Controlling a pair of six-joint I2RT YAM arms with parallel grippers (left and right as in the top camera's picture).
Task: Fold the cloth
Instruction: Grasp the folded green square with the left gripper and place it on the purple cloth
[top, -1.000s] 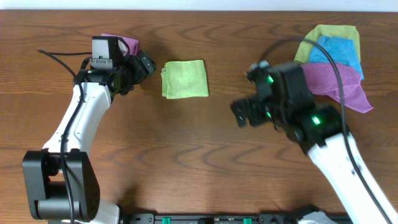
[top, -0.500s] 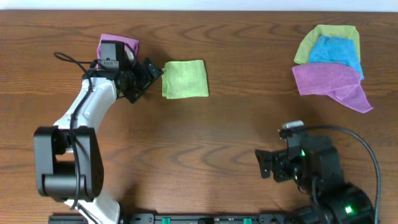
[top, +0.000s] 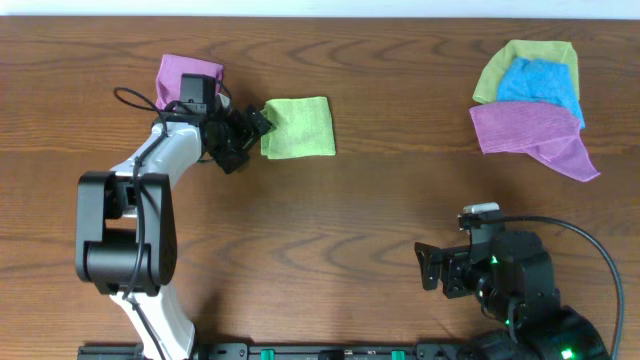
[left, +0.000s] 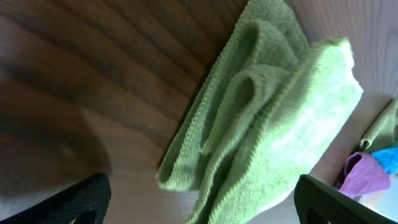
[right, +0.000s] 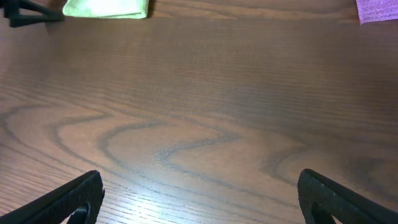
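**Spare cloths at both far corners of the table**

A brown wooden table (top: 330, 220) with a strong grain fills the overhead view. Near its far left edge lies a folded purple cloth (top: 178, 72), partly hidden. Well apart from it, at the far right, three cloths lie in an overlapping heap. A yellow-green cloth (top: 512, 58) is at the bottom and farthest back, and a blue cloth (top: 540, 82) rests on it. A larger purple cloth (top: 530, 128) covers the blue one's near edge, with one corner trailing off to the right.
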